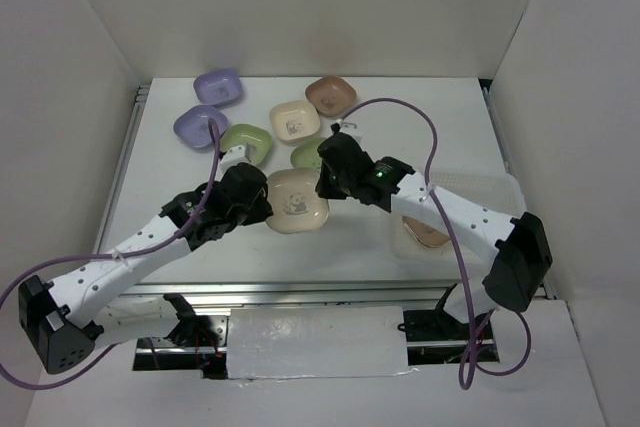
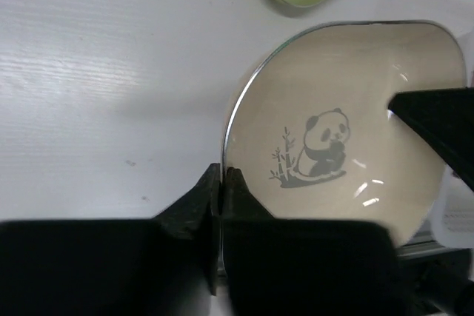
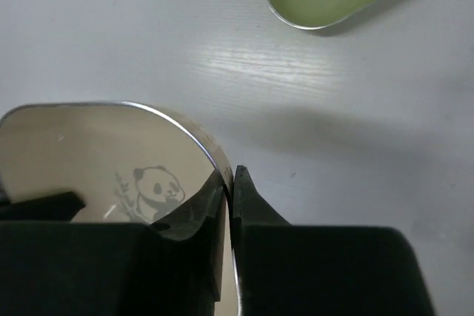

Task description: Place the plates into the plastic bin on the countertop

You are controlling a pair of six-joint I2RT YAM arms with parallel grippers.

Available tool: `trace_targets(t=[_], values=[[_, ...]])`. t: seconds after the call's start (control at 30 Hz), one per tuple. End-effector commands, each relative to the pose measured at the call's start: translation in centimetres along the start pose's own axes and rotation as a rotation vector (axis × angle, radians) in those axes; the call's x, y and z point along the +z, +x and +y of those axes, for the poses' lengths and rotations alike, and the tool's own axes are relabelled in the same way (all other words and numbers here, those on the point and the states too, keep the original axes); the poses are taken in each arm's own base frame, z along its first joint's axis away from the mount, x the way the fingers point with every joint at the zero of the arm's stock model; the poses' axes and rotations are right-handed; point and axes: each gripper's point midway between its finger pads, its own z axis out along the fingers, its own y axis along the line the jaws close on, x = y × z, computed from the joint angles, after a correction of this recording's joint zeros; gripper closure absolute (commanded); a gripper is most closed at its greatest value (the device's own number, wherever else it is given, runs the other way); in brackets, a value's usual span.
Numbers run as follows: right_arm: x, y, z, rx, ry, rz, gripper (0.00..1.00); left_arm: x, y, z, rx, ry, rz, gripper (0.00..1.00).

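A cream plate [image 1: 297, 201] with a panda print hangs in the air above the middle of the countertop [image 1: 360, 247], and both grippers pinch it. My left gripper [image 1: 262, 202] is shut on its left rim; the left wrist view shows the fingers [image 2: 194, 201] clamping the thin edge of the plate [image 2: 348, 101]. My right gripper [image 1: 325, 179] is shut on the opposite rim, one finger inside the plate [image 3: 96, 146] and one outside. The plastic bin [image 1: 480, 192] lies to the right under the right arm, with a brown plate [image 1: 430, 234] partly visible in it.
Several more plates lie behind: two purple [image 1: 218, 88] [image 1: 200, 126], a green one [image 1: 246, 140], another green [image 1: 306, 155], a cream one [image 1: 294, 120] and a brown one [image 1: 331, 95]. White walls close in the countertop on three sides.
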Motion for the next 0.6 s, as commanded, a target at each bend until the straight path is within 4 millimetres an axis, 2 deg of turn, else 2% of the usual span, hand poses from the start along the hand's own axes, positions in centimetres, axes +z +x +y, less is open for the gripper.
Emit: trace_targets(t=[0.0, 0.03, 0.07, 0.1, 0.13, 0.17, 0.2, 0.23, 0.27, 0.3, 0.37, 0.4, 0.47, 0.53, 0.57], values=[[-1.2, -2.2, -0.4, 0.035, 0.038, -0.09, 0.99, -1.1, -2.6, -0.7, -0.008, 0.054, -0.053, 0.73], [-1.6, -2.3, -1.5, 0.049, 0.067, -0.092, 1.0, -1.2, -3.0, -0.3, -0.021, 0.041, -0.063, 0.53], [-1.8, -2.6, -2.4, 0.074, 0.091, -0.102, 1.0, -1.2, -3.2, 0.1, -0.033, 0.021, -0.07, 0.01], [-2.8, -3.0, -3.9, 0.105, 0.119, -0.116, 1.0, -1.3, -3.9, 0.6, -0.042, -0.001, -0.094, 0.01], [-2.5, -3.1, -7.5, 0.166, 0.195, -0.118, 1.0, -1.4, -4.2, 1.3, -0.049, -0.03, -0.103, 0.01], [-2.7, -3.1, -9.6, 0.226, 0.23, -0.128, 1.0, -1.4, -4.6, 1.9, -0.058, -0.053, -0.112, 0.01], [-3.8, -2.2, -12.1, 0.277, 0.246, -0.134, 1.0, -1.5, -5.0, 2.4, -0.067, -0.076, -0.125, 0.01], [-4.3, -2.1, -14.2, 0.331, 0.272, -0.154, 1.0, -1.5, -5.3, 3.1, -0.073, -0.108, -0.139, 0.01], [-5.1, -2.7, -17.6, 0.432, 0.33, -0.197, 1.0, -1.3, -5.8, 4.3, -0.089, -0.143, -0.147, 0.01], [-6.4, -1.7, -19.8, 0.485, 0.347, -0.24, 1.0, -0.9, -5.9, 5.0, -0.093, -0.162, -0.145, 0.01], [-7.8, -1.4, -22.6, 0.558, 0.376, -0.307, 1.0, -0.2, -6.6, 6.1, -0.112, -0.176, -0.14, 0.01], [-9.0, -0.9, -25.3, 0.62, 0.423, -0.361, 1.0, 0.2, -6.5, 6.7, -0.117, -0.187, -0.13, 0.01], [-9.7, -0.4, -26.9, 0.66, 0.44, -0.389, 1.0, 1.2, -7.0, 7.6, -0.132, -0.204, -0.125, 0.01], [-10.3, 0.8, -29.7, 0.739, 0.513, -0.401, 1.0, 2.4, -7.4, 8.9, -0.153, -0.246, -0.112, 0.01], [-10.4, 1.0, -30.4, 0.76, 0.53, -0.404, 1.0, 2.9, -7.3, 8.9, -0.163, -0.24, -0.093, 0.01]])
